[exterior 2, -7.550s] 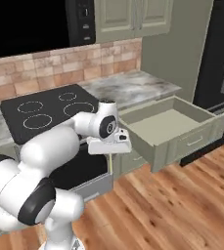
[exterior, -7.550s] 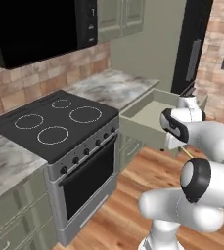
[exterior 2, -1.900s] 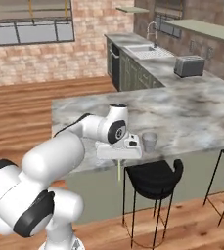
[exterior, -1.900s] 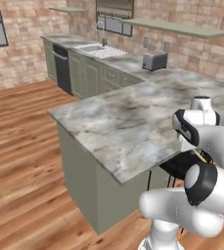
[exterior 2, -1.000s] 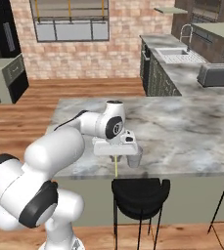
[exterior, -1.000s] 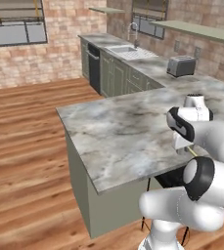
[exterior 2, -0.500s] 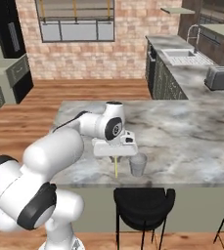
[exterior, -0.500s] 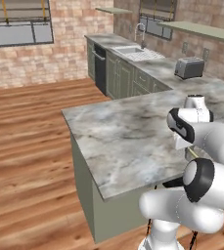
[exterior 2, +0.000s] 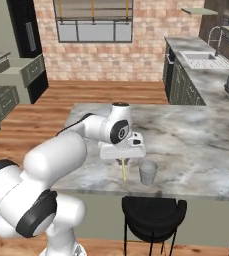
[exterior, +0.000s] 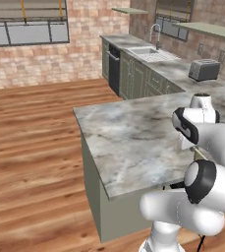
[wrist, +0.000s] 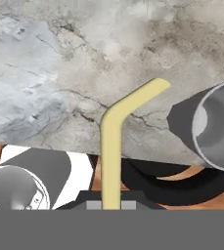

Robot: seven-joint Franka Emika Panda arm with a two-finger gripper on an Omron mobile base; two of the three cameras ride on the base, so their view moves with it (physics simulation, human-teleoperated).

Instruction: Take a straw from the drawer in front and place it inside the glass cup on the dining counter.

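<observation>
We view the transport stage of the task. The gripper [exterior 2: 122,159] is pinched on the straw [exterior 2: 124,170], which hangs down from between its fingers above the dining counter [exterior 2: 196,135]. In the hand view the straw [wrist: 114,141] runs out from the fingertips and bends toward the glass cup [wrist: 216,128], whose open rim lies off to one side of the straw's tip, near it but not under it. In the right base view the glass cup [exterior 2: 148,172] stands just beside the gripper, on the near edge of the counter above a black stool [exterior 2: 153,212].

Compared with the pictures of a second ago, the whole scene has shifted in both base views: the base has turned to the left, so we read this as camera motion, not as motion of the cup. The cup now sits no closer to the gripper than it did then. We judge that the carry is nearly complete; what remains is to bring the straw's lower end over the rim, lower it and let go.
</observation>
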